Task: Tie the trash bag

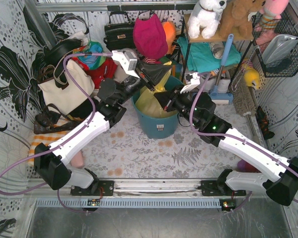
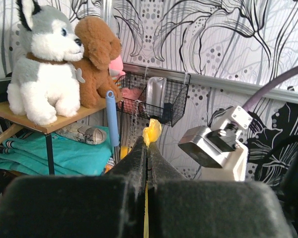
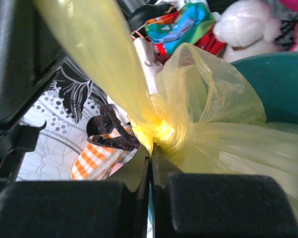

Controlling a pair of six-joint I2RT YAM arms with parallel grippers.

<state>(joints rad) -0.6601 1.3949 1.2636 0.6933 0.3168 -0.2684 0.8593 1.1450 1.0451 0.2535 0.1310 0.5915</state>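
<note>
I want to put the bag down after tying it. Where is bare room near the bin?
The largest bare patch is the floral surface in front of the teal bin, bordered by the left arm, the right arm and the near rail. The cream tote bag crowds the left side; a black handbag and a shelf crowd the back.

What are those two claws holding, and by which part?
Both are shut on the trash bag: the left gripper pinches a stretched strip of its top, the right gripper the bunched plastic at its neck.
</note>
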